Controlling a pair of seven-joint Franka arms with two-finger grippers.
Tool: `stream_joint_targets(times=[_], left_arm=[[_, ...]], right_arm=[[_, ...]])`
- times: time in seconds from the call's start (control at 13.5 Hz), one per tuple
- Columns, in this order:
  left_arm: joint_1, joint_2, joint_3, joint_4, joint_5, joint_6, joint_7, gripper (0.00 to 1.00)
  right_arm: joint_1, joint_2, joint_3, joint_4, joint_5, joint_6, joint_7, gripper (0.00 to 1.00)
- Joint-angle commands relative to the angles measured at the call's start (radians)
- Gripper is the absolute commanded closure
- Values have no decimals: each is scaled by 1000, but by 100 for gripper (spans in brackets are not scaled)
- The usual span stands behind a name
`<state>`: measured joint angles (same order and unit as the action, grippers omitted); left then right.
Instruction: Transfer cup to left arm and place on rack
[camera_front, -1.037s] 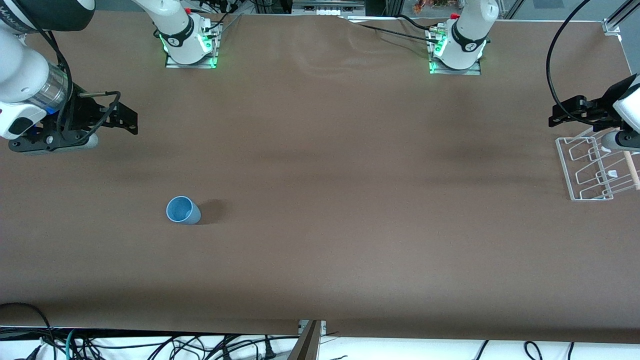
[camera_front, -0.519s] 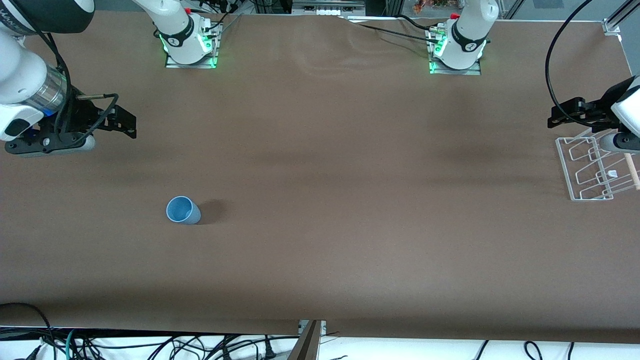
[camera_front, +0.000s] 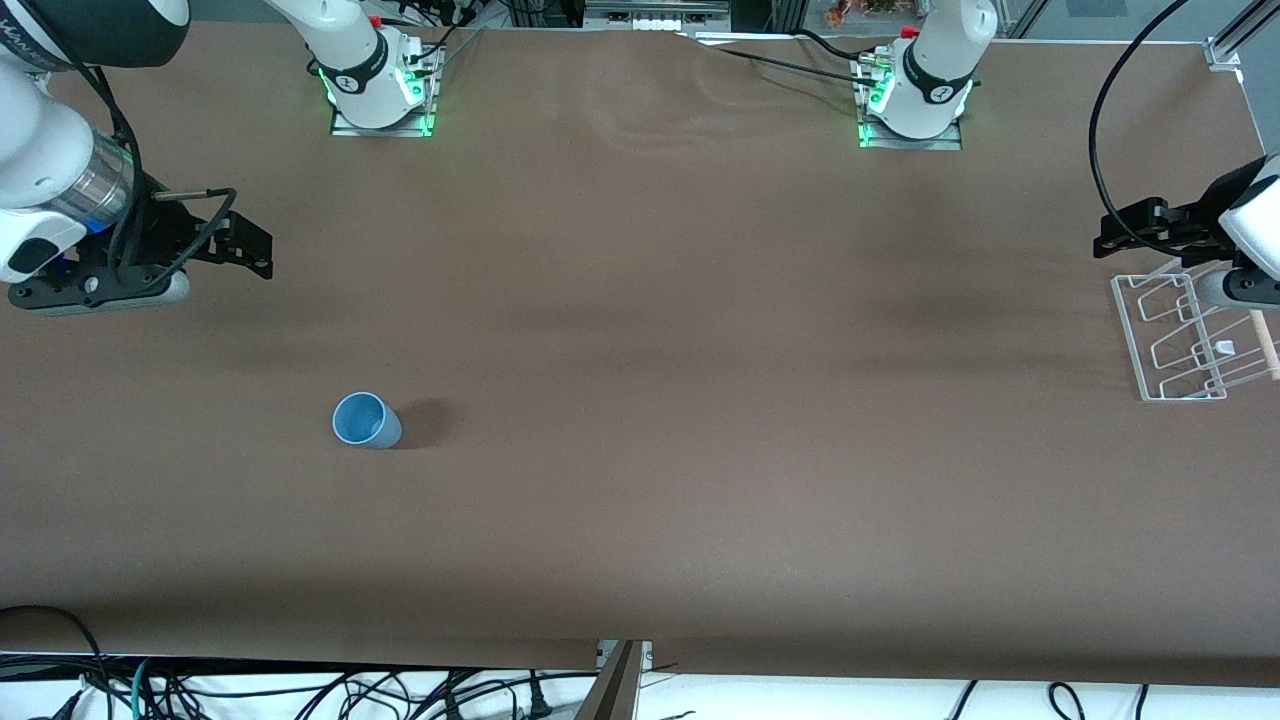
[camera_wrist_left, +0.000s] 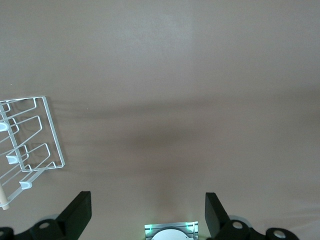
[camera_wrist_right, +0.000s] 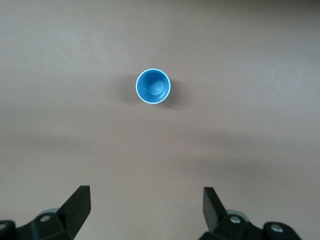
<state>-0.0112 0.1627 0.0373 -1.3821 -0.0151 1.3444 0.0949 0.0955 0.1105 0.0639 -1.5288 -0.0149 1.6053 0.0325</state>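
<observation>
The light-blue cup (camera_front: 365, 420) stands upright on the brown table toward the right arm's end, mouth up and empty. It also shows in the right wrist view (camera_wrist_right: 153, 86), well clear of the fingers. My right gripper (camera_front: 255, 245) hangs open and empty over the table at that end, away from the cup; the right wrist view shows it (camera_wrist_right: 147, 205) with jaws wide. My left gripper (camera_front: 1120, 232) is open and empty over the table beside the white wire rack (camera_front: 1185, 340). In the left wrist view the gripper (camera_wrist_left: 148, 207) is open and the rack (camera_wrist_left: 30, 145) lies to one side.
The two arm bases (camera_front: 378, 95) (camera_front: 912, 100) stand at the table's edge farthest from the front camera. A black cable (camera_front: 1100, 130) loops above the left gripper. The left arm's base also shows in the left wrist view (camera_wrist_left: 171, 231).
My right gripper has shifted slightly toward its end of the table, and my left gripper has stayed beside the rack. The cup has not moved.
</observation>
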Motion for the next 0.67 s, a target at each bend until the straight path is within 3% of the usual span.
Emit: stream_joint_targets(times=[0.0, 0.59], left_arm=[[2, 5, -4, 15, 30, -13, 2, 0], [-7, 6, -7, 15, 18, -13, 9, 0]], right_arm=[[-10, -26, 5, -25, -8, 10, -17, 1], [-10, 2, 5, -17, 0, 1, 3, 1]])
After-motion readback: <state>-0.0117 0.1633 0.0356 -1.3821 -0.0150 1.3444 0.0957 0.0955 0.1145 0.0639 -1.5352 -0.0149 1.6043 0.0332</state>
